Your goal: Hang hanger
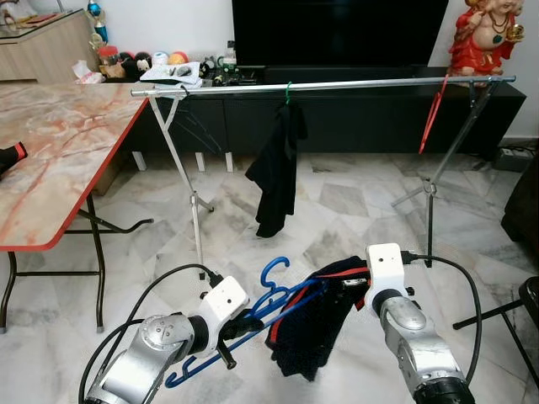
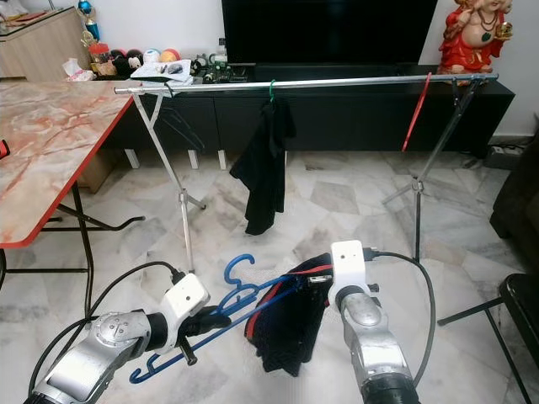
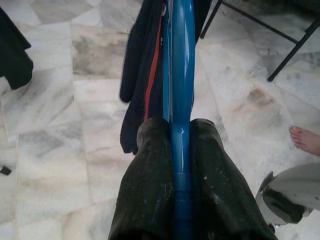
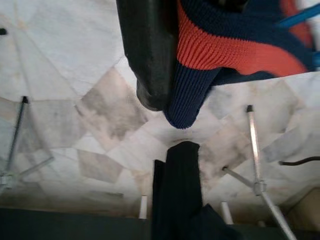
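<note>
A blue hanger [image 1: 274,295] is held low in front of me, its hook pointing up. My left gripper [image 1: 244,324] is shut on the blue hanger's bar [image 3: 181,75], one black finger [image 3: 150,190] on each side. A navy garment with a red stripe [image 1: 316,324] drapes over the hanger's right end. My right gripper [image 1: 358,290] is shut on the knit edge of this garment [image 4: 220,45]. Ahead stands a metal clothes rail [image 1: 337,85] carrying a black garment [image 1: 276,172] on a green hanger and an empty red hanger [image 1: 434,114].
A marble-topped table with a red edge [image 1: 59,143] stands at my left. Behind the rail are a dark TV cabinet [image 1: 354,118] and a red statue [image 1: 484,38]. A black stand leg [image 1: 497,311] crosses the floor at right. A person's bare foot [image 3: 305,140] is nearby.
</note>
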Motion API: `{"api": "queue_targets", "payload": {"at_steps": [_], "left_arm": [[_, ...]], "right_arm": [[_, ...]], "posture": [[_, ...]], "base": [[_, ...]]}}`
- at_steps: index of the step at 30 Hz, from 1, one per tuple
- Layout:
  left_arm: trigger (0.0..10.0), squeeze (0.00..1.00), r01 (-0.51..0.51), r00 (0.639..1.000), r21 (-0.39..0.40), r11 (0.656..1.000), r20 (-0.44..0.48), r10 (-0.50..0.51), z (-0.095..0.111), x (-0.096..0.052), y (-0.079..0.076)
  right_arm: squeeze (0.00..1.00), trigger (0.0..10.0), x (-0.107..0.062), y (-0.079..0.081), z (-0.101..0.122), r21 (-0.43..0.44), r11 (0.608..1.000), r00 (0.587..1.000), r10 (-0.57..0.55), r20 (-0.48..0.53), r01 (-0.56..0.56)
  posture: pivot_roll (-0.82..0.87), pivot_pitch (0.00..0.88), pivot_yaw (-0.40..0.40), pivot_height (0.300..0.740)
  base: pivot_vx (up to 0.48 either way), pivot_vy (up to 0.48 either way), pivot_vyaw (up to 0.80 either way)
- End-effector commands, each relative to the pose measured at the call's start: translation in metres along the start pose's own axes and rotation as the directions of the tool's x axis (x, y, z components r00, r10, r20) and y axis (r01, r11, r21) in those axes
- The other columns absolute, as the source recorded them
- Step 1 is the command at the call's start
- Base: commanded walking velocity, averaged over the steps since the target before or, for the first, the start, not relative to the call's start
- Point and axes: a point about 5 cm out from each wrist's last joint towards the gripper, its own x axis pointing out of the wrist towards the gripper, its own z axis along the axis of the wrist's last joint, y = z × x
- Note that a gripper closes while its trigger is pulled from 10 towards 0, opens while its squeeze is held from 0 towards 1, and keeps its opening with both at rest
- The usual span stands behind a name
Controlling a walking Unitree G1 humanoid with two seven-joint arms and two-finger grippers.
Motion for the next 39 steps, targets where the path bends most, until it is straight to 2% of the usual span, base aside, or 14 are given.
{"api": "queue_targets", "payload": {"at_steps": [1, 6, 10, 16, 18, 20, 23, 24, 27, 29, 37, 38, 39], "left_arm": [[10.0, 0.0, -0.009, 0.999, 0.01, 1.0, 0.04, 0.009, 0.007, -0.001, 0.001], [10.0, 0.0, -0.01, 0.998, -0.005, 1.0, 0.069, 0.01, 0.011, 0.002, 0.0], [10.0, 0.0, 0.017, 0.996, -0.016, 1.0, 0.092, -0.016, 0.013, 0.004, -0.005], [10.0, 0.0, 0.055, 0.99, -0.046, 0.997, 0.129, -0.049, 0.017, 0.004, -0.008], [10.0, 0.0, 0.05, 0.991, -0.039, 0.998, 0.124, -0.045, 0.016, 0.005, -0.007], [10.0, 0.0, 0.047, 0.991, -0.038, 0.998, 0.124, -0.041, 0.016, 0.005, -0.007], [10.0, 0.0, 0.05, 0.991, -0.041, 0.998, 0.128, -0.045, 0.017, 0.006, -0.007], [10.0, 0.0, 0.052, 0.99, -0.041, 0.998, 0.13, -0.046, 0.018, 0.006, -0.007], [10.0, 0.0, 0.055, 0.99, -0.041, 0.998, 0.132, -0.049, 0.018, 0.007, -0.008], [10.0, 0.0, 0.052, 0.99, -0.042, 0.998, 0.131, -0.046, 0.018, 0.008, -0.008], [10.0, 0.0, 0.05, 0.99, -0.042, 0.998, 0.131, -0.044, 0.017, 0.008, -0.008], [10.0, 0.0, -0.005, 0.988, -0.044, 0.999, 0.151, 0.012, 0.02, 0.009, -0.003], [10.0, 0.0, -0.031, 0.986, -0.05, 0.998, 0.163, 0.039, 0.022, 0.01, -0.001]], "right_arm": [[0.0, 10.0, 0.001, 0.009, 0.009, -0.007, 0.999, 0.998, 0.049, 0.029, -0.049], [0.0, 10.0, 0.0, 0.012, 0.009, 0.01, 0.998, 0.997, 0.068, 0.03, -0.069], [0.0, 10.0, -0.004, 0.021, 0.017, 0.055, 0.985, 0.986, 0.157, 0.063, -0.161], [0.0, 10.0, -0.011, 0.024, 0.036, -0.091, 0.966, 0.954, 0.255, 0.161, -0.243], [0.0, 10.0, -0.013, 0.024, 0.041, -0.119, 0.957, 0.945, 0.283, 0.162, -0.266], [0.0, 10.0, -0.015, 0.025, 0.046, -0.109, 0.95, 0.939, 0.307, 0.158, -0.292], [0.0, 10.0, -0.021, 0.032, 0.052, -0.12, 0.922, 0.907, 0.383, 0.175, -0.367], [0.0, 10.0, -0.027, 0.039, 0.057, -0.153, 0.89, 0.87, 0.453, 0.195, -0.429], [0.0, 10.0, -0.039, 0.047, 0.063, -0.215, 0.825, 0.798, 0.562, 0.219, -0.523], [0.0, 10.0, -0.043, 0.049, 0.061, -0.25, 0.792, 0.772, 0.605, 0.194, -0.557], [0.0, 10.0, -0.044, 0.048, 0.059, -0.263, 0.786, 0.771, 0.61, 0.182, -0.56], [0.0, 10.0, -0.033, 0.031, 0.042, -0.264, 0.845, 0.856, 0.506, 0.107, -0.466], [0.0, 10.0, -0.03, 0.024, 0.036, -0.27, 0.863, 0.882, 0.463, 0.081, -0.428]], "posture": [[0.12, 0.047, 0.023, 0.74], [0.12, 0.046, 0.023, 0.74], [0.12, 0.043, 0.024, 0.74], [0.11, 0.042, 0.026, 0.74], [0.11, 0.041, 0.025, 0.74], [0.11, 0.04, 0.022, 0.74], [0.11, 0.04, 0.022, 0.74], [0.11, 0.041, 0.022, 0.74], [0.11, 0.041, 0.022, 0.74], [0.1, 0.041, 0.021, 0.74], [0.1, 0.041, 0.021, 0.74], [0.11, 0.043, 0.021, 0.74], [0.11, 0.043, 0.021, 0.74]], "base": [[0.0, 0.0, 0.0], [0.0, 0.0, 0.0], [0.0, 0.0, 0.0], [0.0, 0.0, 0.0], [0.0, 0.0, 0.0], [0.0, 0.0, 0.0], [0.0, 0.0, 0.0], [0.0, 0.0, 0.0], [0.0, 0.0, 0.0], [0.0, 0.0, 0.0], [0.0, 0.0, 0.0], [0.0, 0.0, 0.0], [0.0, 0.0, 0.0]]}}
